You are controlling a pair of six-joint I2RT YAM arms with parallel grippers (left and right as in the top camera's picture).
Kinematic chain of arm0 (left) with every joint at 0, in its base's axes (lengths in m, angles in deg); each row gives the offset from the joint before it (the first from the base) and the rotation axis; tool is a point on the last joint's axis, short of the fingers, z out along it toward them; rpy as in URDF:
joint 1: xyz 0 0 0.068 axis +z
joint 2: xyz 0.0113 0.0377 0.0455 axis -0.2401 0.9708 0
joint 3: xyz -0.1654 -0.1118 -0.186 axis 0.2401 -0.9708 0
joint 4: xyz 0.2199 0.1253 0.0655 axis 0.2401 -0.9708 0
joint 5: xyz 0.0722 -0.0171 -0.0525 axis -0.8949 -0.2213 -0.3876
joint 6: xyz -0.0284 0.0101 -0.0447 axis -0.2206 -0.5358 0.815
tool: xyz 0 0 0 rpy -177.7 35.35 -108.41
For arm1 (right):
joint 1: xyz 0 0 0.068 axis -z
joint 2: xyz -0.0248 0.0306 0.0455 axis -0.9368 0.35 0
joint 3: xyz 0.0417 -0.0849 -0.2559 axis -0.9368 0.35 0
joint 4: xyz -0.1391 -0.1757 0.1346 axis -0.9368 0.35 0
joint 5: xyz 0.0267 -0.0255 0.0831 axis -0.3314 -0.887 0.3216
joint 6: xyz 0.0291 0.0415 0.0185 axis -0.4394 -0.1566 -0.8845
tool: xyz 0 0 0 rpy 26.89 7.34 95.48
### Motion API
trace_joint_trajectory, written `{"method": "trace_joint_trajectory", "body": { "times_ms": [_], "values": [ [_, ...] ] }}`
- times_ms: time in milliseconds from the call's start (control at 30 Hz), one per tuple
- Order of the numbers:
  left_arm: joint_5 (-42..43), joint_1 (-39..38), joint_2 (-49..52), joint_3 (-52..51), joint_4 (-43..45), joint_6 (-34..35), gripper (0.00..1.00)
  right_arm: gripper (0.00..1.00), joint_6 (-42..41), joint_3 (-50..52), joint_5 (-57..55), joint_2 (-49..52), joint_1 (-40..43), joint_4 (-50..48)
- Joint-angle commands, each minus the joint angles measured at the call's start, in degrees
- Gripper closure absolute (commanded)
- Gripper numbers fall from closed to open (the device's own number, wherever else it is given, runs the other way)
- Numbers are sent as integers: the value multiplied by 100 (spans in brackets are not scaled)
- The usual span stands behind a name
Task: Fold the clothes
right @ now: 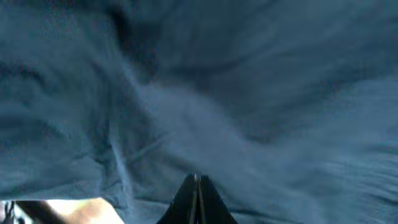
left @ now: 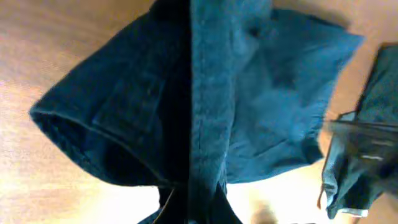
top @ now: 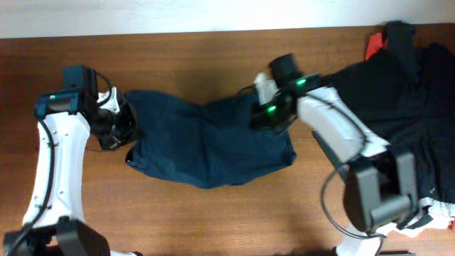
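The dark navy shorts (top: 206, 142) are held up above the wooden table (top: 213, 64) in the overhead view, stretched between both arms. My left gripper (top: 121, 124) is shut on the garment's left edge; in the left wrist view the navy cloth (left: 211, 93) runs up from the jaws (left: 199, 208), with a pocket flap at the left. My right gripper (top: 264, 114) is shut at the garment's upper right edge; in the right wrist view the fingers (right: 198, 186) are closed together against navy fabric (right: 205, 93) that fills the frame.
A pile of black clothes (top: 409, 85) lies at the right, with a bit of red (top: 375, 46) at the top and white (top: 441, 208) at the lower right. In the left wrist view the right arm (left: 360, 149) shows at the right edge.
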Motion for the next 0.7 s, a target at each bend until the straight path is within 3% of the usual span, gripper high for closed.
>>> {"method": "trace_joint_trajectory", "body": {
  "times_ms": [0, 100, 167, 233, 267, 433, 667],
  "values": [
    [28, -278, -466, 439, -72, -138, 99, 96, -138, 352, 748, 680, -994, -772],
    [26, -850, -509, 439, -33, -133, 99, 96, -933, 350, 1082, 1823, -2277, -2393],
    [-85, -951, -507, 439, 28, -136, 99, 96, -922, 308, 970, 1849, -2452, -2542],
    [-92, -951, -507, 437, 17, -138, 100, 95, -645, 39, 933, 1652, -2111, -1943],
    [-229, -951, -507, 433, -24, -136, 99, 95, -487, -306, 533, 1364, -1554, -1008],
    [-234, -1019, -507, 424, -17, -133, 99, 95, 240, -409, -911, 828, 42, 970],
    [-468, -2361, -448, 138, 748, 575, 100, 94, 411, 776, -1362, 835, 404, 317]
  ]
}}
